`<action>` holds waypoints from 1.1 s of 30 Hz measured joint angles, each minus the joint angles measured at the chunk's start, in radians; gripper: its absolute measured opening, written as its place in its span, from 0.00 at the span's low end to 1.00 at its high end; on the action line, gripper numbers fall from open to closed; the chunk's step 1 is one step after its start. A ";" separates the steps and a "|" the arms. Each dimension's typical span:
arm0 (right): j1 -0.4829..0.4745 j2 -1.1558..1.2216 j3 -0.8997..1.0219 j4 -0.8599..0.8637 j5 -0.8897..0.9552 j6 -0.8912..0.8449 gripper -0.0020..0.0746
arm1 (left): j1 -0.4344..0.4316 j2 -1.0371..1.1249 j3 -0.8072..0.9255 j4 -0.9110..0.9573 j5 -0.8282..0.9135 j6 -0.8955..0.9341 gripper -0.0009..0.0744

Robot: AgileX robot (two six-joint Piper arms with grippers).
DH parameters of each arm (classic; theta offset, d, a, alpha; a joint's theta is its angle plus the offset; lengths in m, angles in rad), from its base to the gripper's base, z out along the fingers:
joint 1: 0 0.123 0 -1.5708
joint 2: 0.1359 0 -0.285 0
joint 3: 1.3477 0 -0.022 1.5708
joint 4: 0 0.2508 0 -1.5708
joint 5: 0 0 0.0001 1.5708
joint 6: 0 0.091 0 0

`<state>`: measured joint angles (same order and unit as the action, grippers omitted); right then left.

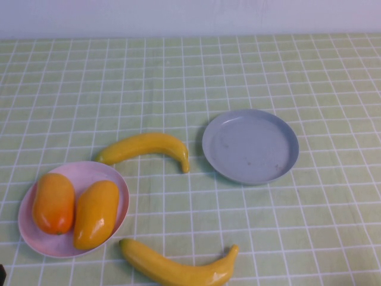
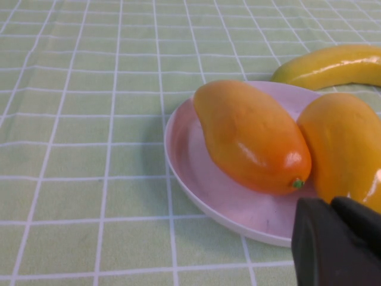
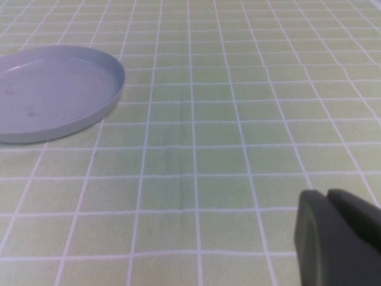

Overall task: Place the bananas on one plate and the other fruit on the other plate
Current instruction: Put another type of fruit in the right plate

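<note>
Two mango-like fruits lie side by side on the pale pink plate (image 1: pixel 113 179) at the front left: the deeper orange one (image 1: pixel 53 202) and the yellow-orange one (image 1: pixel 95 213). One banana (image 1: pixel 146 147) lies on the cloth between the plates. The other banana (image 1: pixel 178 268) lies at the front edge. The grey-blue plate (image 1: pixel 250 146) holds nothing. My left gripper (image 2: pixel 330 205) is shut and empty, just in front of the pink plate (image 2: pixel 196 179), close to the fruits (image 2: pixel 250 134). My right gripper (image 3: pixel 327 196) is shut and empty over bare cloth, well away from the grey-blue plate (image 3: pixel 53 95).
A green checked cloth (image 1: pixel 190 71) covers the whole table. A pale wall (image 1: pixel 190 15) runs along the far edge. A small bit of my left arm shows in the high view.
</note>
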<state>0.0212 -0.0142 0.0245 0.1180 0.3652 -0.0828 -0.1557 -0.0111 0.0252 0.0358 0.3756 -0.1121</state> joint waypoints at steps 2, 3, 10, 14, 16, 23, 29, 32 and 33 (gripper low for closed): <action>0.000 0.000 0.000 0.000 0.000 0.000 0.00 | 0.000 0.000 0.000 0.000 0.000 0.000 0.02; 0.000 0.000 0.000 0.000 0.000 0.000 0.00 | 0.000 0.000 0.000 0.000 0.000 0.000 0.02; 0.000 0.000 0.000 0.000 0.000 0.000 0.00 | 0.000 0.000 0.000 0.000 0.000 0.000 0.02; 0.000 0.000 0.000 0.000 0.000 0.000 0.00 | 0.000 0.000 0.000 0.000 0.001 0.000 0.02; 0.000 0.000 0.000 0.000 0.000 0.000 0.00 | 0.000 0.000 0.000 0.000 0.001 0.000 0.02; 0.000 0.000 0.000 0.000 0.000 0.000 0.00 | 0.000 0.000 0.000 0.000 0.001 0.000 0.02; 0.000 0.000 0.000 0.018 -0.020 0.000 0.00 | 0.000 0.000 0.000 0.000 0.001 0.000 0.02; 0.000 0.000 0.001 0.180 -0.108 0.000 0.00 | 0.000 0.000 0.000 0.000 0.001 0.000 0.02; 0.000 0.000 0.001 0.266 -0.141 0.000 0.00 | 0.000 0.000 0.000 0.000 0.001 0.000 0.02</action>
<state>0.0212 -0.0142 0.0259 0.3844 0.2238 -0.0828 -0.1557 -0.0111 0.0252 0.0358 0.3769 -0.1121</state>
